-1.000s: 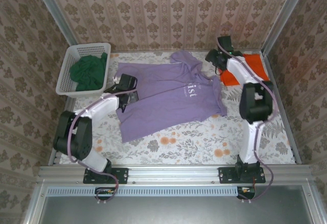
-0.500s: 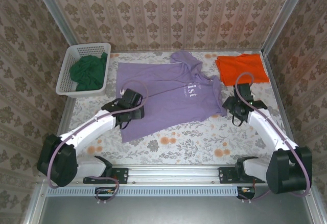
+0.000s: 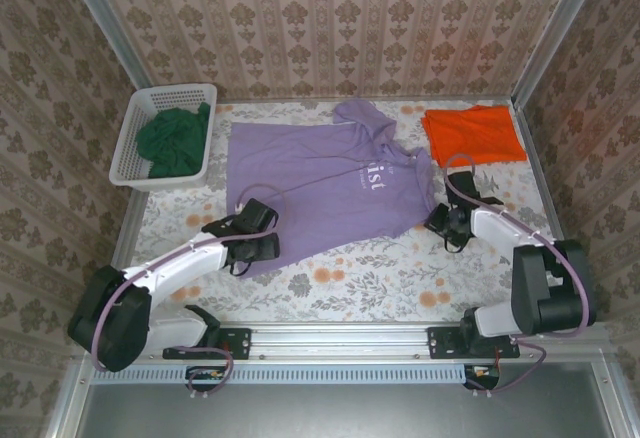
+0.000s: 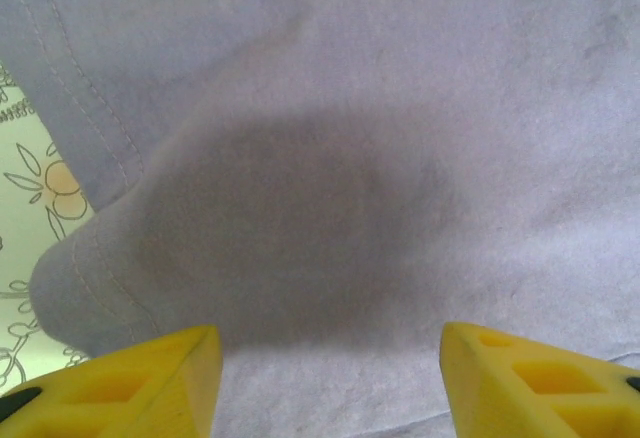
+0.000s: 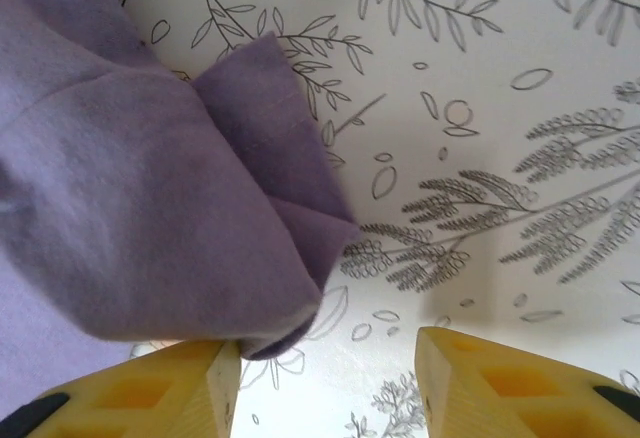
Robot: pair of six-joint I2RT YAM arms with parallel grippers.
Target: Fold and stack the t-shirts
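Near the table's (image 3: 380,280) front edge, the half-open left gripper (image 4: 330,363) and right gripper (image 5: 328,368) have been brought to the lilac t-shirt's (image 3: 330,183) near corners, readying a fold.

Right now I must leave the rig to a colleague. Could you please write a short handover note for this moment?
Left gripper: open, low over the near left corner of the purple t-shirt, holding nothing.
Right gripper: open, at that shirt's near right corner, holding nothing.
Orange t-shirt: lies flat at the far right and looks folded.
Green t-shirt: bunched in the white basket, far left.
Done: purple shirt is spread out; nothing is stacked.
Left: fold the purple one, take out and fold the green one, stack all three.
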